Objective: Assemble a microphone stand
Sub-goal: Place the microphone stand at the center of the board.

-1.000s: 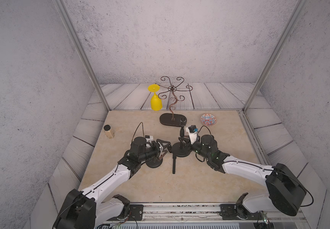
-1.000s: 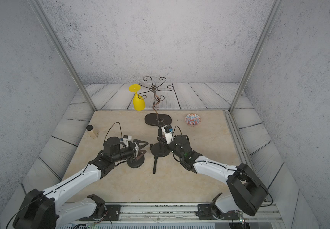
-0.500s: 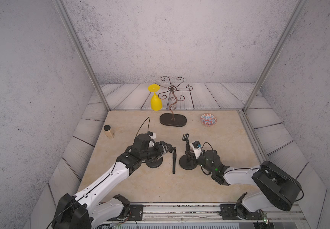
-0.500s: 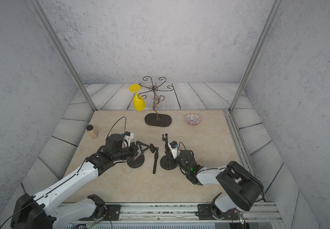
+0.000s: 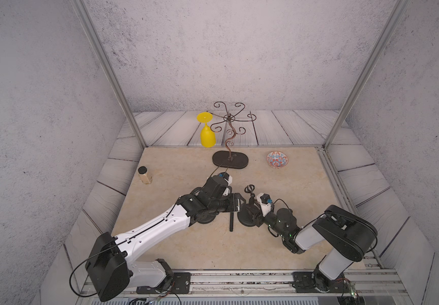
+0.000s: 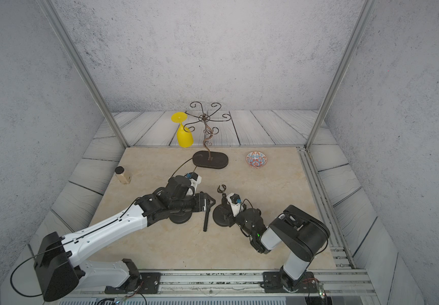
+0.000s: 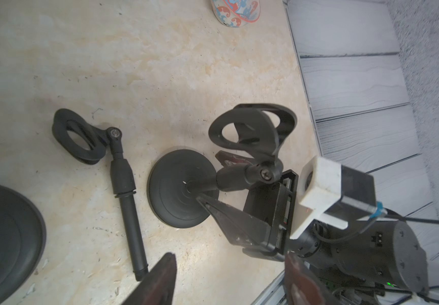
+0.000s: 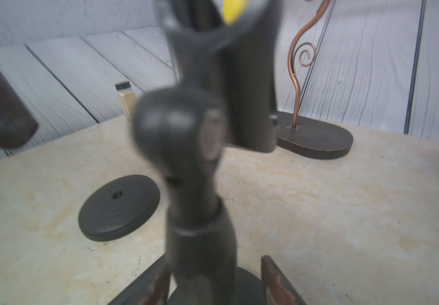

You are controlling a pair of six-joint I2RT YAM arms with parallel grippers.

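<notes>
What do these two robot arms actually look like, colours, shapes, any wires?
Both the left arm and right arm have smooth white shells between bulky black joints. Thin black cables loop outside them. Each wrist carries a small white camera block with a blue plug. The jaws are dark, tapered wedges with worn reddish-brown tips. A tiny green light glows on the right one.

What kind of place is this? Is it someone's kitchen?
Probably a robot test booth, not a kitchen. Two robot arms sit bolted to a metal rail, metal posts and plain grey walls box the table in, and the yellow glass and patterned bowl look like practice props.
</notes>
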